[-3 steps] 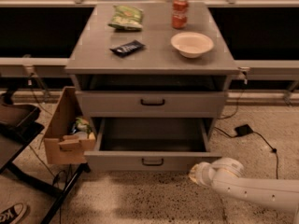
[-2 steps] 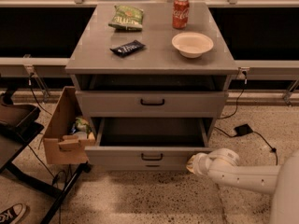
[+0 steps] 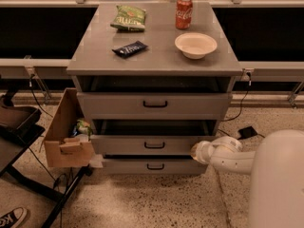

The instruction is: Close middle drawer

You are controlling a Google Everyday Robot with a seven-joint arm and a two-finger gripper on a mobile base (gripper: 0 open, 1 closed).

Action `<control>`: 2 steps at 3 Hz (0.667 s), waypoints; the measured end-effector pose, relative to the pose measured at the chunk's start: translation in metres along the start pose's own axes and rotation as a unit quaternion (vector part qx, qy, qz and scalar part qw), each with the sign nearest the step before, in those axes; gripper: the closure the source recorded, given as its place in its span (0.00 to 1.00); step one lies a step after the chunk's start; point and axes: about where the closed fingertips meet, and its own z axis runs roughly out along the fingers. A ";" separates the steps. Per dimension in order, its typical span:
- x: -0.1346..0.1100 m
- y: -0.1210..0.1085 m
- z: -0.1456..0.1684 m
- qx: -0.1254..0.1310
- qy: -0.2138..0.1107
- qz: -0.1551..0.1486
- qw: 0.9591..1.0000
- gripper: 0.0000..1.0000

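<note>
The middle drawer (image 3: pixel 154 145) is a grey front with a small black centre handle, second of three stacked fronts. It stands only slightly out from the cabinet, with a dark gap above it. My gripper (image 3: pixel 195 151) is at the right end of that front, pressed against it, at the end of my white arm (image 3: pixel 228 155), which reaches in from the lower right. The top drawer (image 3: pixel 155 104) also stands out a little. The bottom drawer (image 3: pixel 155 166) is below.
On the cabinet top (image 3: pixel 95 56) lie a green chip bag (image 3: pixel 128 17), a dark snack bar (image 3: pixel 129 48), a red soda can (image 3: pixel 184 12) and a white bowl (image 3: pixel 195 45). A cardboard box (image 3: pixel 66 132) stands left of the drawers. A black stand (image 3: pixel 16 127) is at far left.
The middle drawer has slid well back into the cabinet. My gripper has moved forward with its front, up and toward the cabinet.
</note>
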 end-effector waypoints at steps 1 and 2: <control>0.000 0.000 0.000 0.000 0.000 0.000 1.000 1.00; -0.006 -0.007 0.002 0.006 -0.008 -0.010 1.000 1.00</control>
